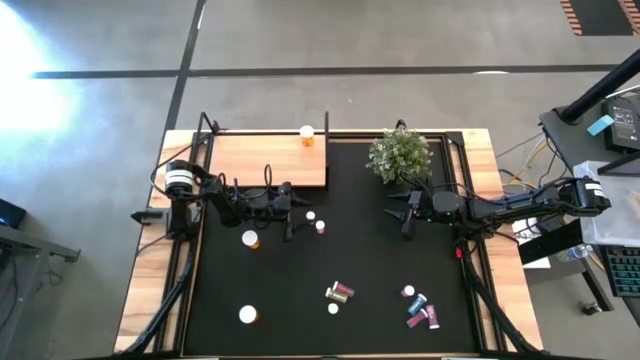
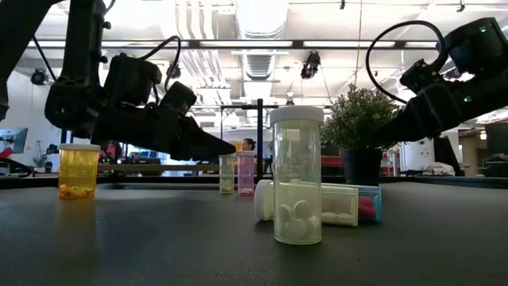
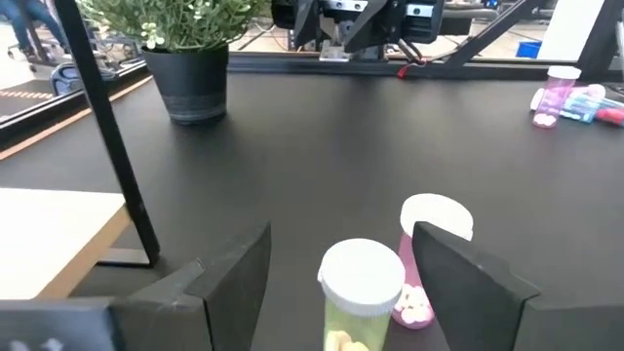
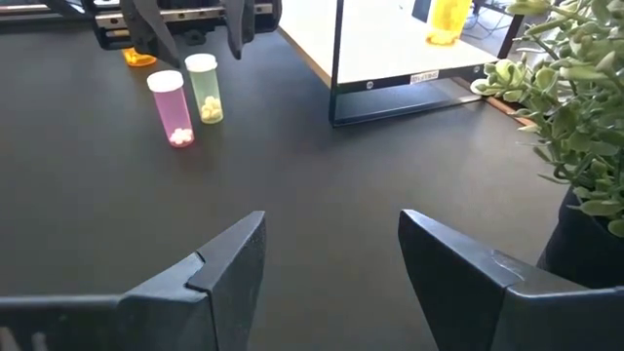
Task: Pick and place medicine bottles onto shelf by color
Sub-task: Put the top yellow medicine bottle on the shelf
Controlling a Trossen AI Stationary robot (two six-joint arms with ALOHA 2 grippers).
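Left gripper (image 1: 288,212) open just beside yellowish bottle (image 1: 310,216) and pink bottle (image 1: 320,227), gripping nothing. One orange bottle (image 1: 307,137) upright on shelf (image 1: 265,160), far side. Right gripper (image 1: 408,212) open near plant (image 1: 400,153), empty. More bottles (image 1: 420,308) scattered near right on black mat (image 1: 380,270).

The middle of the black mat (image 1: 365,250) is left free between the two arms. The way to the shelf (image 1: 265,160) at the far left corner is narrowed by its black posts (image 3: 107,136). The far right corner is blocked by the plant (image 1: 399,153). The near edge is cluttered by scattered bottles (image 1: 420,308).
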